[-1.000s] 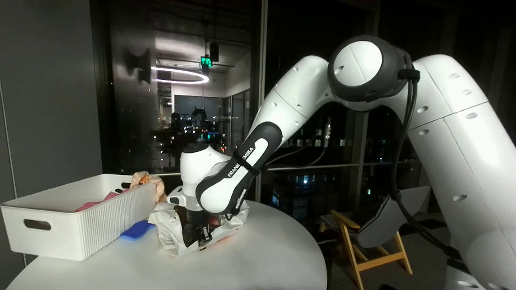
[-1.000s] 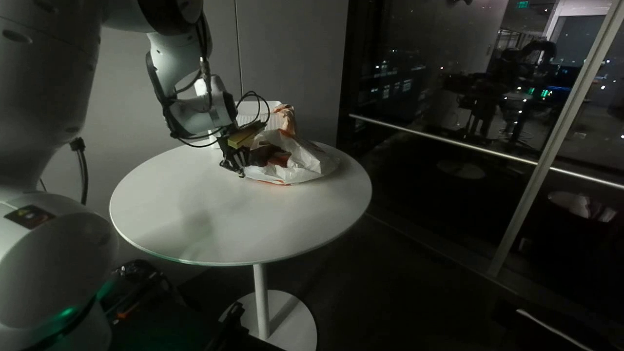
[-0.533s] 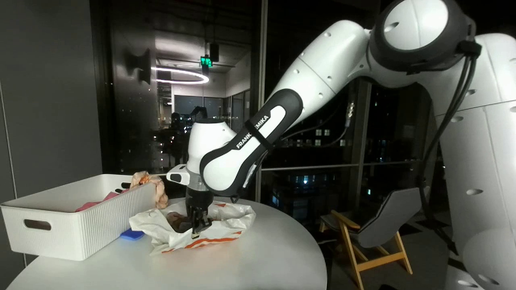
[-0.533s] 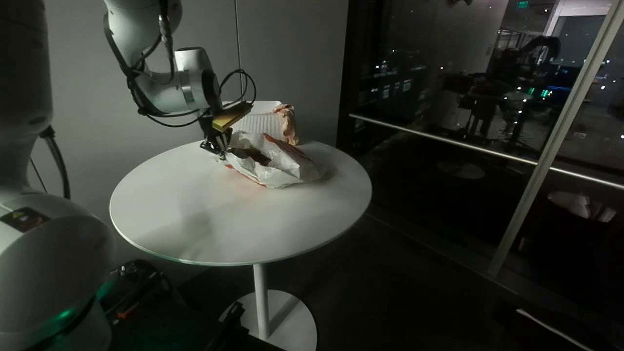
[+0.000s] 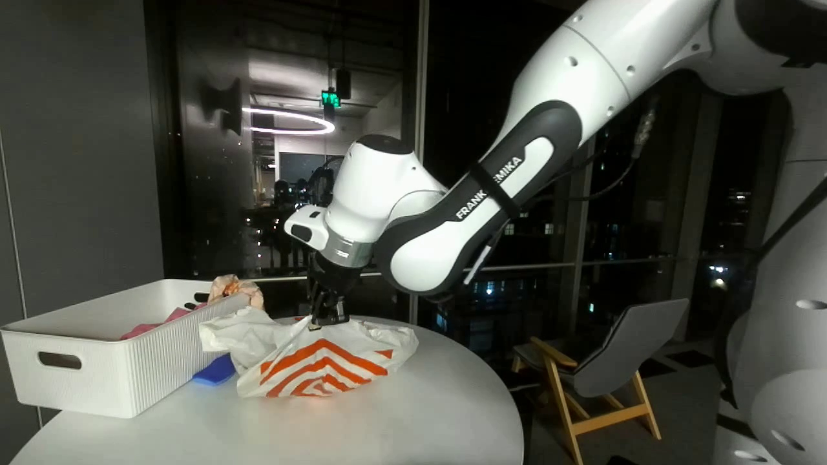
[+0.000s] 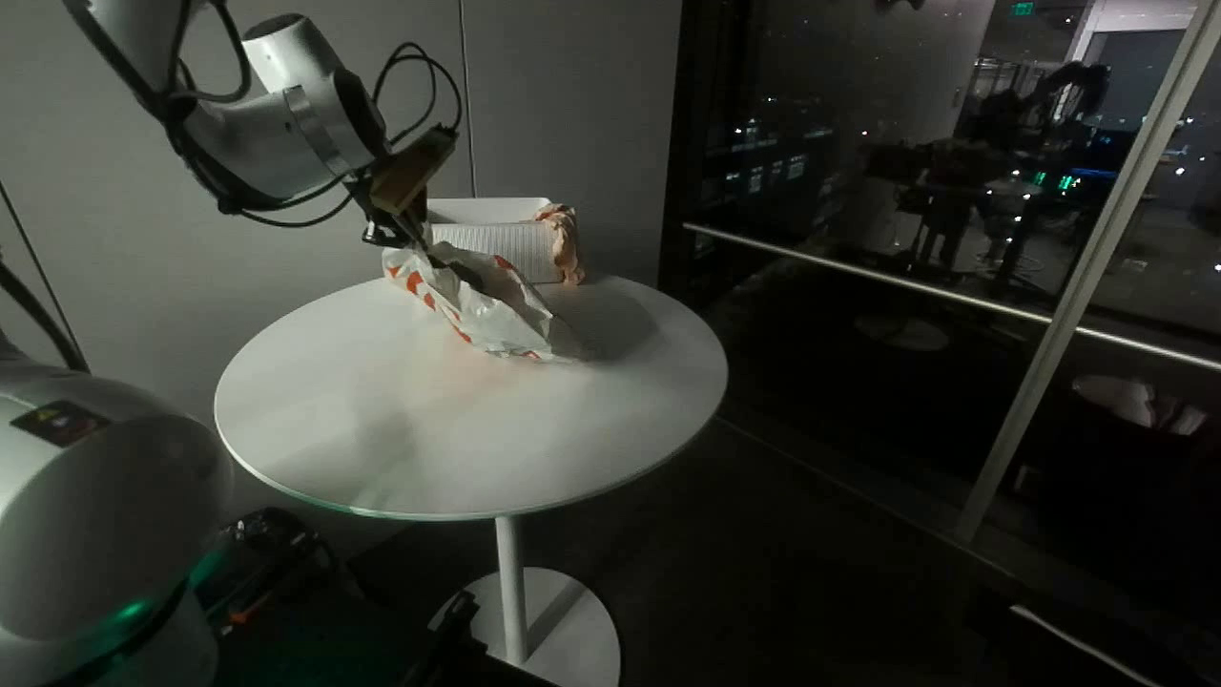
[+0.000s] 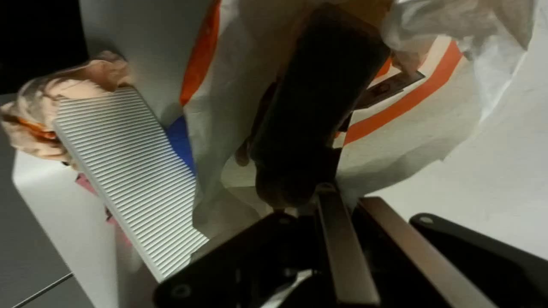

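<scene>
Since a second ago the Franka arm has risen and drawn back towards its base, and one side of the orange-striped white plastic bag has come up with it: in an exterior view its printed face now shows where its open mouth did before. The fingers are clamped on the bag's upper edge, while its lower part rests on the round white bench. Just beside the bag stands a ribbed white plastic bin, with a pink item inside and a crumpled peach wrapper over one corner. A flat blue object lies near both. Beyond the bench is a wooden armchair with a grey back.

In an exterior view the bag slopes down from the fingers to the bench, in front of the bin.

In the wrist view the fingertips nearly meet, the bag's edge running in between. A dark oblong object lies in the bag's mouth, too dim to identify.
</scene>
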Controlling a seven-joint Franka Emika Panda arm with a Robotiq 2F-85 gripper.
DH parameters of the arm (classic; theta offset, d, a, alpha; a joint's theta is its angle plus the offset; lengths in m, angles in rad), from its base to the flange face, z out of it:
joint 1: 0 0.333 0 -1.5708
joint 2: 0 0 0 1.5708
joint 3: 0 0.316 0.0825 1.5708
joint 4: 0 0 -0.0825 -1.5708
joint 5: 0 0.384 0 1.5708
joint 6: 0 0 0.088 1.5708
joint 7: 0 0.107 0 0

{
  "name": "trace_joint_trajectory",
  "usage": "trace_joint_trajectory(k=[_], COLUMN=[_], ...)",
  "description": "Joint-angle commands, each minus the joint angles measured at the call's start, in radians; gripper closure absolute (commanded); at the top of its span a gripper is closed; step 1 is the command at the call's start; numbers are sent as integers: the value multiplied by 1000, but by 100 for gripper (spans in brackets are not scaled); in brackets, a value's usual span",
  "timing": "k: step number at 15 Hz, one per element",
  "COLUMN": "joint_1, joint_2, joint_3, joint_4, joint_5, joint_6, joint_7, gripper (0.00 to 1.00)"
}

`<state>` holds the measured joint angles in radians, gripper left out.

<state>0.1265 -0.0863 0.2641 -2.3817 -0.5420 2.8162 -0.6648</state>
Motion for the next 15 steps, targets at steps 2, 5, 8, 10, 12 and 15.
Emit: trace_joint_trajectory(k=[2, 5, 8, 10, 12, 15], joint_1=[21, 51, 104, 118, 106, 101], joint_2=[-134, -64, 34, 68, 60, 5], joint_3=[-23, -44, -77, -74, -62, -59], joint_4=[-80, -78, -58, -45, -38, -51], joint_5=[-113, -9, 190, 337, 397, 438], joint_6=[21, 38, 16, -23, -93, -135], joint_7=[124, 4, -183, -295, -302, -283], gripper=[93, 93, 67, 59, 43, 20])
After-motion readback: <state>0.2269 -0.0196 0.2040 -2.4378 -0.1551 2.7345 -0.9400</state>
